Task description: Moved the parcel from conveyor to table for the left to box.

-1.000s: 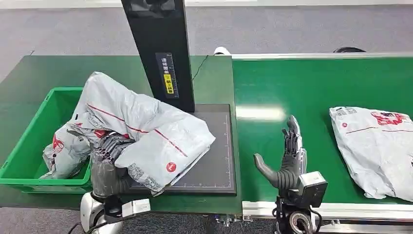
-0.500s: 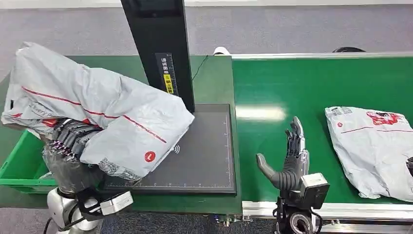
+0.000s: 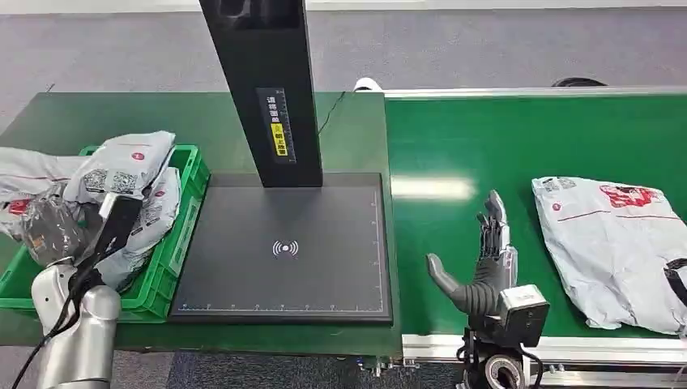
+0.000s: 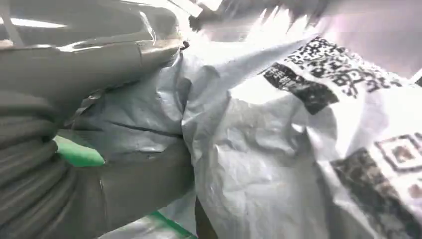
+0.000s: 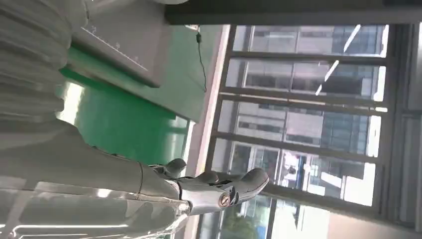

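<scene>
- At the left edge of the head view, a grey parcel [image 3: 121,174] is being lowered into the green crate [image 3: 174,259], resting on other grey bags already piled there; the placement suits the boxing step of the task.
- Behind it, the left hand [image 3: 53,227] is being kept against the parcel, wrapped partly in crumpled plastic; the fingers are clamped on the bag, and the wrist view is being taken up by wrinkled film with printed codes.
- Across the lower middle of the frame, the dark scanning pad [image 3: 283,247] is being left bare beneath the black upright post [image 3: 263,89], presumably so the next item can be set down there.
- Toward the lower right, the right hand [image 3: 478,263] is being held upright over the green conveyor belt [image 3: 486,138], fingers spread and extended, thumb apart, nothing grasped; the pose reads as a waiting stance.
- At the right edge, a second grey parcel [image 3: 616,247] is lying flat on the belt, near that hand but apart from it, likely the next to be transferred.
</scene>
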`<state>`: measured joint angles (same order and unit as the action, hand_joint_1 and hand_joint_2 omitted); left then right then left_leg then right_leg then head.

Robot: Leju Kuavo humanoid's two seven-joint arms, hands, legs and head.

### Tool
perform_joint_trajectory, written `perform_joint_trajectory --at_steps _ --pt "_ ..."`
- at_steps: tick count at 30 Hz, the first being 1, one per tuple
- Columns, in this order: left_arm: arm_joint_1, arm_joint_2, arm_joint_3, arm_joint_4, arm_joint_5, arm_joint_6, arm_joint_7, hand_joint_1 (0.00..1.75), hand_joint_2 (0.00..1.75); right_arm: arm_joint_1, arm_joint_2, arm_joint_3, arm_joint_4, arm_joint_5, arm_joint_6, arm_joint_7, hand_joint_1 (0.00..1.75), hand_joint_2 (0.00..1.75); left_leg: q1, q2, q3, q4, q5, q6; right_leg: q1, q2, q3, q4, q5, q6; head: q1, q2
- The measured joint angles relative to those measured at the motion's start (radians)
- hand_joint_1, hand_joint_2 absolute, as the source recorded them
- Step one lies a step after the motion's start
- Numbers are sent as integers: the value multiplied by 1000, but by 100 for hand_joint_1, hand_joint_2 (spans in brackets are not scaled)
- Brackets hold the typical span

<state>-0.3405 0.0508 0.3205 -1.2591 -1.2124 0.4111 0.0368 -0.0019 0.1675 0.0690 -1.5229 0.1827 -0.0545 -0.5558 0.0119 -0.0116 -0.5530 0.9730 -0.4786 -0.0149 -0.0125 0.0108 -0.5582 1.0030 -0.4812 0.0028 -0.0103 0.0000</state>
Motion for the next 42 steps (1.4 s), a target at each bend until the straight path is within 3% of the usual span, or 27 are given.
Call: perform_joint_trajectory --at_steps 7,10,14,21,22,23,27,31,42 --pt "-53 43 88 163 15 -36 30 175 175 0 7 -16 0 9 14 -3 0 175 0 0 0 0 0 0 0 1 -1 0 0 0 0 0" --pt "-79 51 123 221 161 -124 -57 175 175 1 8 -20 0 10 15 -3 0 175 0 0 0 0 0 0 0 1 -1 0 0 0 0 0" --pt "-109 63 155 291 489 -389 -221 175 175 1 8 -23 0 10 15 -3 0 175 0 -2 1 0 0 0 0 -1 1 0 0 0 0 0" --pt "-144 87 161 363 636 -449 -240 175 175 0 8 -26 0 10 15 2 0 175 -1 -3 3 0 1 0 -1 -2 4 0 0 0 0 0" --pt "-153 92 161 381 660 -453 -242 150 175 0 8 -26 0 10 15 3 0 175 -1 -5 3 0 1 0 -1 -4 4 0 0 0 0 0" --pt "-162 96 159 402 675 -451 -250 5 175 0 8 -25 0 10 15 7 0 175 -1 -6 4 0 2 0 -1 -6 5 0 0 0 0 0" --pt "-180 105 142 451 731 -489 -301 0 175 0 9 -23 0 10 15 12 0 175 -1 -8 8 -1 2 0 -1 -8 10 0 -1 0 0 0" --pt "-175 100 130 456 938 -673 -364 0 175 -6 9 -22 0 9 15 16 0 175 -1 -11 9 -1 3 0 -1 -11 10 0 -1 0 0 0" --pt "-6 3 -5 93 1169 -613 -398 0 175 -2 9 -23 0 5 8 14 0 175 -2 -9 -1 2 3 1 -2 -10 2 0 0 1 0 0"
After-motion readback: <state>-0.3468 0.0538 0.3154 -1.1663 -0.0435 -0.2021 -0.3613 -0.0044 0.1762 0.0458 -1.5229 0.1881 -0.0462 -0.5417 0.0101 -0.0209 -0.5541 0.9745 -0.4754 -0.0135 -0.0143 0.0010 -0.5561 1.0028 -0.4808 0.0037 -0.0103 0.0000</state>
